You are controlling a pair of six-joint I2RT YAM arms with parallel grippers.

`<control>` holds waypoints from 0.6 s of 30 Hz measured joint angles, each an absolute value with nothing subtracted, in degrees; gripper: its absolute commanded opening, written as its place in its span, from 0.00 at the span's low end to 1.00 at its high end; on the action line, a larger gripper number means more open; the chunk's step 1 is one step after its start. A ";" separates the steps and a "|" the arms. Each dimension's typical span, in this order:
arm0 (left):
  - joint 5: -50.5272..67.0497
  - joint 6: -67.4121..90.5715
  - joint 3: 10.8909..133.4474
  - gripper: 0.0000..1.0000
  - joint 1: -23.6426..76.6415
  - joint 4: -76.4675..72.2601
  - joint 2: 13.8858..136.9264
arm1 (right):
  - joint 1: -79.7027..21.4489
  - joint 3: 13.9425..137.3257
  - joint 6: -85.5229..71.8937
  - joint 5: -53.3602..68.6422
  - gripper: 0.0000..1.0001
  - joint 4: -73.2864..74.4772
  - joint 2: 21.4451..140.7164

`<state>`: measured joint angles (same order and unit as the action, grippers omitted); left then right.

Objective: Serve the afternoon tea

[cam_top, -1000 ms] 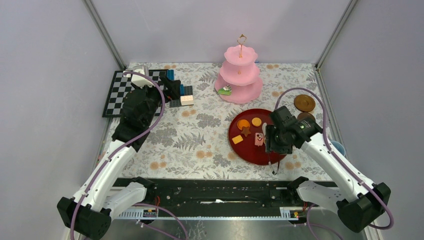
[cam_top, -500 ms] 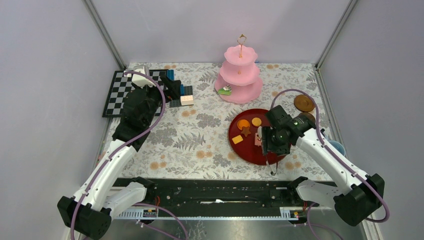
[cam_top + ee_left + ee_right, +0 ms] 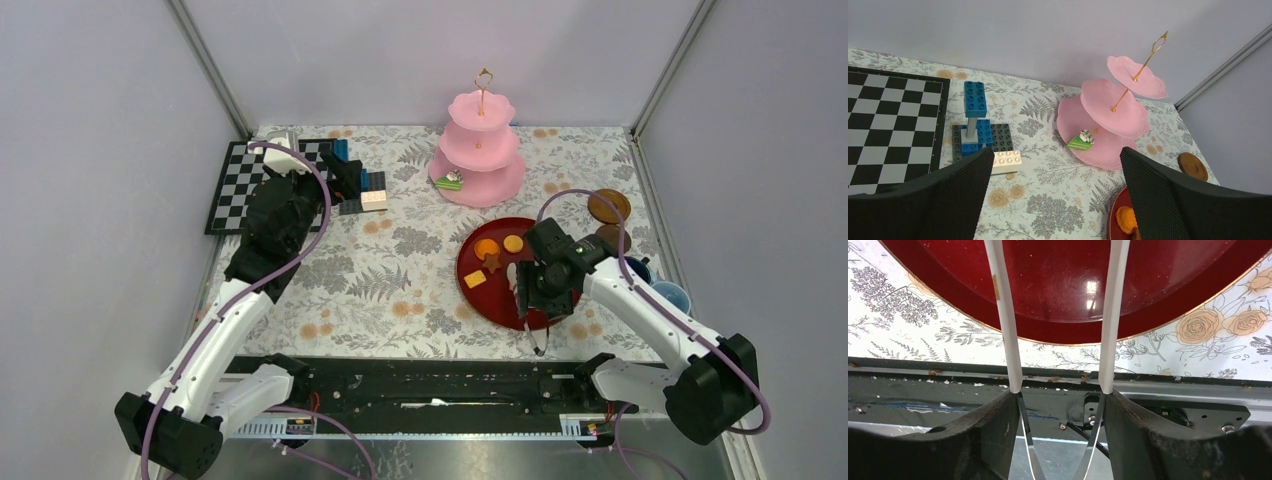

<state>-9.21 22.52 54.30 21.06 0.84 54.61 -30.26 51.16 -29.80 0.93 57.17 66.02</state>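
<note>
The pink three-tier stand (image 3: 479,150) (image 3: 1113,117) stands at the back, with a green cake piece (image 3: 450,181) (image 3: 1080,141) on its bottom tier. An orange donut (image 3: 487,248), a round biscuit (image 3: 513,243), a star biscuit (image 3: 492,263) and a yellow square (image 3: 475,279) lie on the dark red tray (image 3: 495,305). My right gripper (image 3: 545,285) (image 3: 1060,400) hangs over the tray, partly open around the white tongs (image 3: 1005,315), whose two arms stand spread. My left gripper (image 3: 340,175) (image 3: 1055,170) hovers open and holds nothing.
Two brown saucers (image 3: 609,206) and two blue cups (image 3: 674,296) sit at the right edge, behind my right arm. A checkerboard (image 3: 232,185) and toy bricks (image 3: 975,127) lie at the back left. The frame's rail (image 3: 1058,390) runs along the near edge.
My right arm has slid slightly left over the tray with the tongs and now covers the pink cake piece there. The left arm has not moved.
</note>
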 measured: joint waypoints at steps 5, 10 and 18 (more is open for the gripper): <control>-9.21 22.52 54.30 0.99 21.06 0.86 54.61 | -30.65 50.33 -30.33 0.95 0.64 55.42 67.79; -9.21 22.52 54.30 0.99 21.06 0.86 54.61 | -31.99 49.93 -31.00 0.36 0.61 53.67 69.08; -9.21 22.52 54.30 0.99 21.06 0.86 54.61 | -34.15 49.84 -32.23 -2.81 0.47 52.82 70.94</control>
